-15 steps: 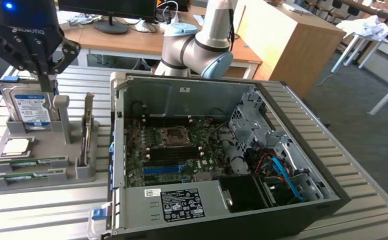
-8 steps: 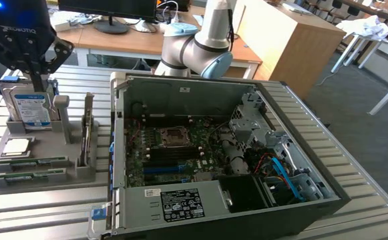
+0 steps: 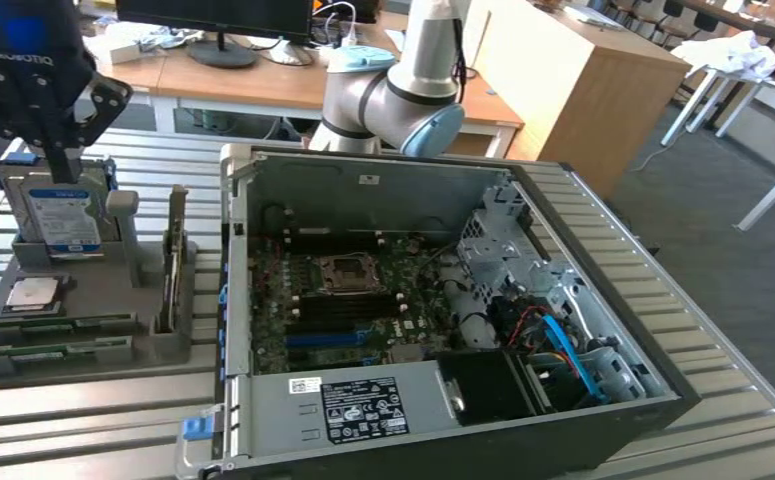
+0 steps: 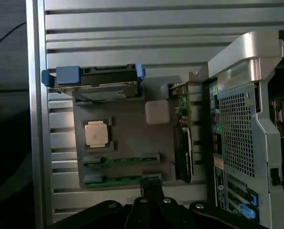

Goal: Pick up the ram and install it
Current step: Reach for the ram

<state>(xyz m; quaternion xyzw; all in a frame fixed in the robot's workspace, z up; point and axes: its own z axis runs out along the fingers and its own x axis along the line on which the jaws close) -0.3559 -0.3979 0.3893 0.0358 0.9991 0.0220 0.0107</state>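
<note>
Two ram sticks, thin green boards, lie in slots at the front of a grey holder (image 3: 87,290): one ram stick (image 3: 56,326) (image 4: 121,161) and a second ram stick (image 3: 54,352) (image 4: 114,181) beside it. My black gripper (image 3: 62,158) (image 4: 151,188) hangs above the holder, in front of the hard drive in the exterior view. Its fingers are shut together with nothing between them. In the wrist view the fingertips sit over the end of the outer ram stick, well above it.
The holder also carries a blue-labelled hard drive (image 3: 64,215) (image 4: 96,78), a square silver processor (image 3: 34,293) (image 4: 95,133) and an upright expansion card (image 3: 174,260) (image 4: 184,143). To the exterior view's right lies an open computer case (image 3: 360,185) with its motherboard (image 3: 347,290) exposed. Everything rests on a slatted metal table (image 3: 80,420).
</note>
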